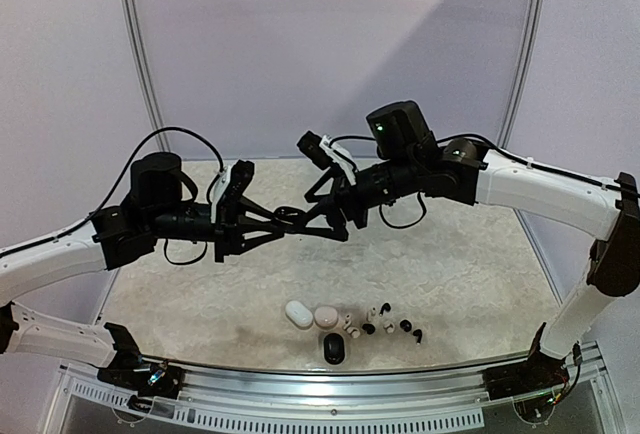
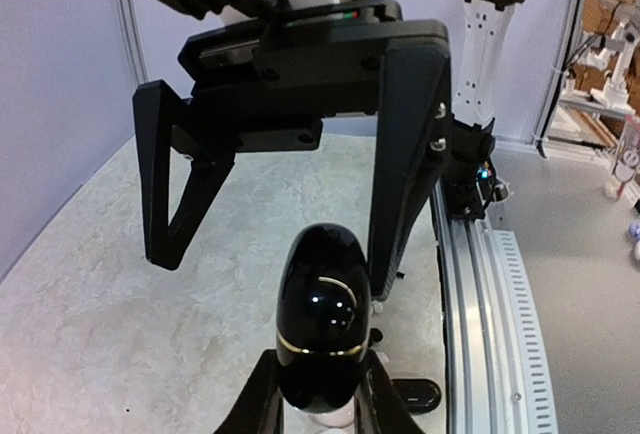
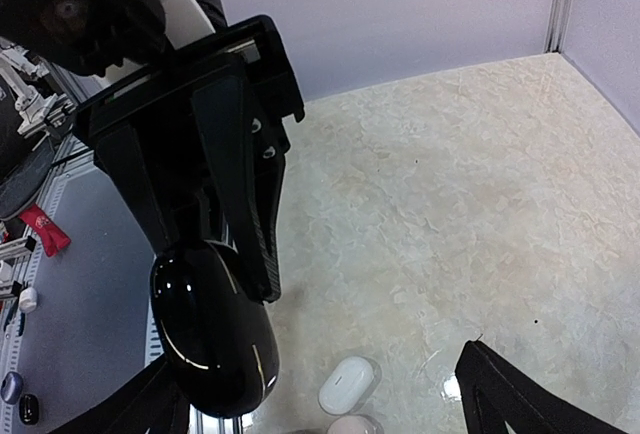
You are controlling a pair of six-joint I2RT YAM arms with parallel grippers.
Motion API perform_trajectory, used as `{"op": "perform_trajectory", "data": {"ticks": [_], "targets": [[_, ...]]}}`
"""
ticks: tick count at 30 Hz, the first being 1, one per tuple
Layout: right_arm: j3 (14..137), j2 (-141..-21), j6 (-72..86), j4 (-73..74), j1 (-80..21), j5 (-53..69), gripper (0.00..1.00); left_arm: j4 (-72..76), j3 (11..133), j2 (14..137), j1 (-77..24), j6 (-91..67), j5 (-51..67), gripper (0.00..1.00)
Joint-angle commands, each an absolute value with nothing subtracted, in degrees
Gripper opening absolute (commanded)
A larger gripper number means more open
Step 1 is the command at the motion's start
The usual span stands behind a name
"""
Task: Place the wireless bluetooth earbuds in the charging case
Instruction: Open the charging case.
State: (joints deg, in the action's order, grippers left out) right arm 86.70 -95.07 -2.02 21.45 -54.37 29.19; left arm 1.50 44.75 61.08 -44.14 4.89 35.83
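My left gripper is shut on a glossy black charging case with a gold seam, lid closed, held high above the table. It also shows in the right wrist view. My right gripper is open wide, one finger up against the case and the other well away from it. The two grippers meet mid-air in the top view, left and right. Several tiny white and black earbuds lie loose on the table near the front edge.
A white case, a pink case and a second black case lie beside the earbuds at the front. The white case also shows in the right wrist view. A metal rail runs along the near edge.
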Motion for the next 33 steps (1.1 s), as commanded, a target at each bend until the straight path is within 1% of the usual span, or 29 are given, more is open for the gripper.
{"op": "perform_trajectory", "data": {"ticks": [1, 9, 19, 24, 33], "targets": [[88.5, -96.0, -2.0, 21.5, -53.7, 27.1, 0.93, -5.9, 46.2, 60.3, -47.6, 16.1, 36.1, 0.0], [87.8, -96.2, -1.0, 21.4, -53.4, 28.1, 0.91, -8.2, 46.3, 60.0, -49.6, 21.2, 34.2, 0.0], [87.6, -97.1, -1.3, 22.3, -53.4, 30.4, 0.89, -5.2, 47.1, 60.2, -50.1, 18.7, 32.2, 0.0], [89.3, -97.4, -2.0, 24.4, -53.2, 31.0, 0.9, -1.5, 46.0, 60.6, -50.1, 13.5, 30.2, 0.0], [91.4, -96.2, -0.9, 24.1, -52.1, 35.2, 0.95, -1.9, 45.9, 61.2, -49.9, 11.8, 30.1, 0.0]]}}
